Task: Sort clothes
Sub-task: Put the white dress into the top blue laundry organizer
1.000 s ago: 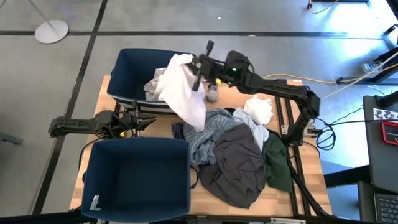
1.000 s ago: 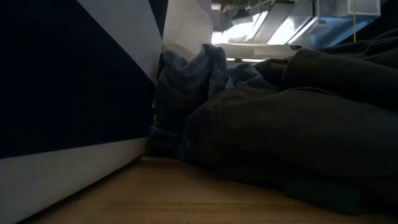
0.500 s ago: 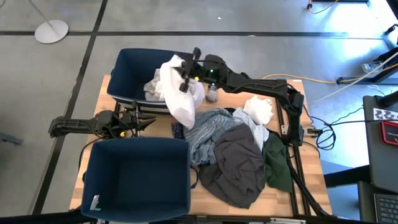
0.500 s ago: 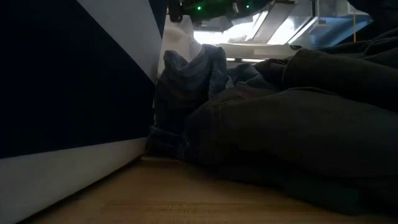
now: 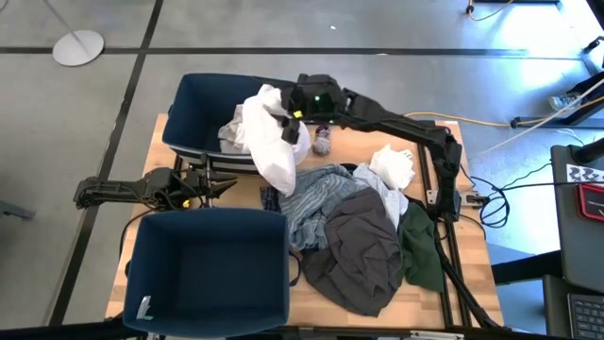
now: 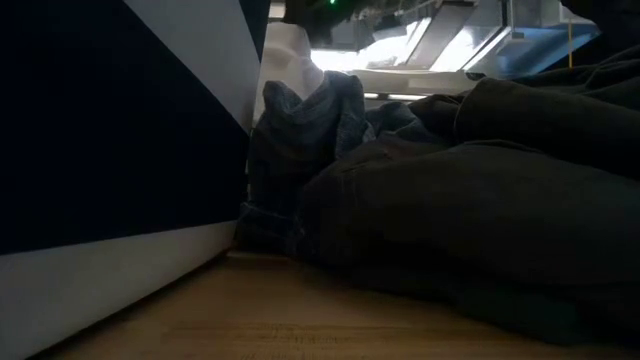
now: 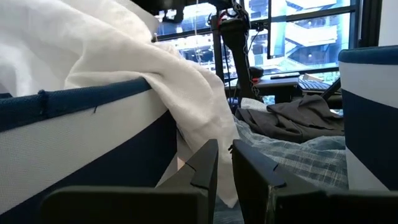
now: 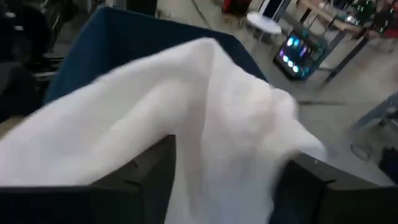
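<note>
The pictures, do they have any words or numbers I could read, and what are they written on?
No text can be read in any view.
The small white tag inside the near navy bin: too small to read.
The red and white panel beyond the table's right edge: too small and blurred to read.
The white garment, the striped garment and the dark grey garment: no print or label shows.

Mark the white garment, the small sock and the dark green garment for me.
white garment (image 5: 274, 151), high view, its middle fold over the bin rim
small sock (image 5: 322, 143), high view, its middle
dark green garment (image 5: 421, 247), high view, its middle
</note>
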### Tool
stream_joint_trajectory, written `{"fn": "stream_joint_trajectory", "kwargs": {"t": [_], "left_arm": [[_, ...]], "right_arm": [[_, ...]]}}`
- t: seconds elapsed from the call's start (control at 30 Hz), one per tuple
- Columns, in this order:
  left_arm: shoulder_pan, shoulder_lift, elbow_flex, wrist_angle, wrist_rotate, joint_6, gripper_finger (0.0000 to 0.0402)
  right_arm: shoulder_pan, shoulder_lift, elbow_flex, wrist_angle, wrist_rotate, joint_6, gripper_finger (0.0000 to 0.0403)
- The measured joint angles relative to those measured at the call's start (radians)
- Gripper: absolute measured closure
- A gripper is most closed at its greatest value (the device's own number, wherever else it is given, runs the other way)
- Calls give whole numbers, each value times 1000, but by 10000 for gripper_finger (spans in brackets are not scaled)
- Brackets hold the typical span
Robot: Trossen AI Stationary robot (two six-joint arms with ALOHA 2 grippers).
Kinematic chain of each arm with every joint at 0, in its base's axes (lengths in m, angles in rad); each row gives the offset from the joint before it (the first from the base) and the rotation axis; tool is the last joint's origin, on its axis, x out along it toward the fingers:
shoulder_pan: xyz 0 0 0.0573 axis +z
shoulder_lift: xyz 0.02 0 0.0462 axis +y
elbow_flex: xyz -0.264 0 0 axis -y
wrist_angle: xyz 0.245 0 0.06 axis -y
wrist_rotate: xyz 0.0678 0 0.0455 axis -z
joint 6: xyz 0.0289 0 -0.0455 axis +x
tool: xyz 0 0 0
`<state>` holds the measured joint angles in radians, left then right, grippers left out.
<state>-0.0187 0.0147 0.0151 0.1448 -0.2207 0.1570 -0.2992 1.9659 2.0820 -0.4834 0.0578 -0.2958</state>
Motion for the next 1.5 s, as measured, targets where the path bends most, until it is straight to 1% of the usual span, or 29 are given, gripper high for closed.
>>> {"fn": "stream_joint_trajectory", "kwargs": {"t": [0.13, 0.27, 0.3, 0.5, 0.67, 0.77, 0.83, 0.93, 1.1, 1.2, 1.3, 1.37, 1.43, 1.5], "left_arm": [[0, 0, 0, -4, 0, -1, 361], [0, 0, 0, -4, 0, 0, 361], [0, 0, 0, -4, 0, -2, 361], [0, 0, 0, -4, 0, -19, 361], [0, 0, 0, -4, 0, -18, 361], [0, 0, 0, -4, 0, -19, 361], [0, 0, 0, -4, 0, -19, 361], [0, 0, 0, -4, 0, -19, 361], [0, 0, 0, -6, 0, -17, 361], [0, 0, 0, -6, -4, 3, 361], [0, 0, 0, -7, -8, 7, 361], [0, 0, 0, -7, -10, 8, 361], [0, 0, 0, -7, -11, 8, 361], [0, 0, 0, -7, -14, 8, 361]], "right_arm": [[22, -1, 148, -254, 34, 15, 151], [48, -1, 276, -492, 41, 61, 148], [57, -14, 273, -521, 48, 71, 149], [102, -110, 177, -660, 105, 112, 158], [124, -156, 57, -677, 109, 156, 161], [124, -198, -73, -648, 107, 159, 162], [123, -231, -193, -583, 108, 156, 162], [95, -298, -405, -438, 106, 132, 162], [35, -423, -733, -91, 82, 100, 162], [2, -442, -908, 150, 82, 81, 162], [-16, -433, -1048, 431, 70, 86, 162], [-17, -409, -1113, 613, 49, 87, 162], [-14, -378, -1157, 725, 31, 88, 162], [-7, -347, -1168, 805, 2, 89, 162]]}}
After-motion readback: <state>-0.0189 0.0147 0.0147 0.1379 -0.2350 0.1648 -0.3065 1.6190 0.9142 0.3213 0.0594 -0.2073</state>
